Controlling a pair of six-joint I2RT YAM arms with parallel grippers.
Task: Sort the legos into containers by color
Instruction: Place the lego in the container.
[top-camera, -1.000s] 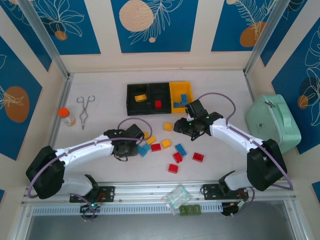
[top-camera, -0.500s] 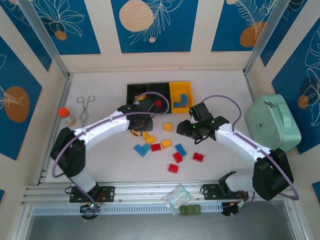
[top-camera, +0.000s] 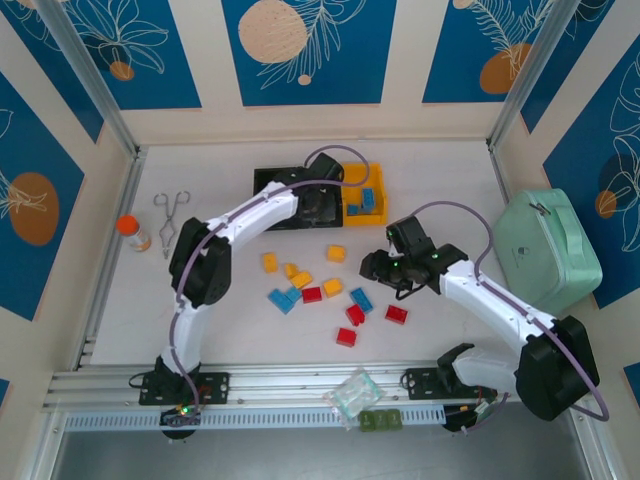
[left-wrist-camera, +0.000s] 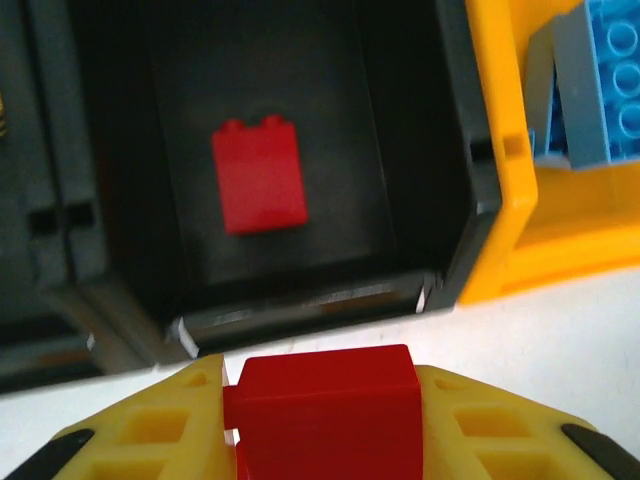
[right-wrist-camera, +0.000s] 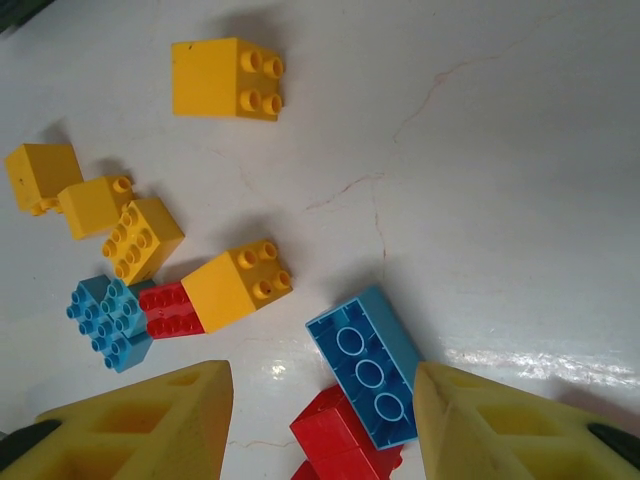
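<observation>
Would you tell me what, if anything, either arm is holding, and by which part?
The left gripper's fingers clamp a red brick by its sides; the right gripper holds nothing.

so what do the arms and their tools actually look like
The left arm and right arm have white link shells with black joint housings, and a lilac cable loops along each. The left tool and right tool have chunky yellow fingers with moulded rectangular recesses.
</observation>
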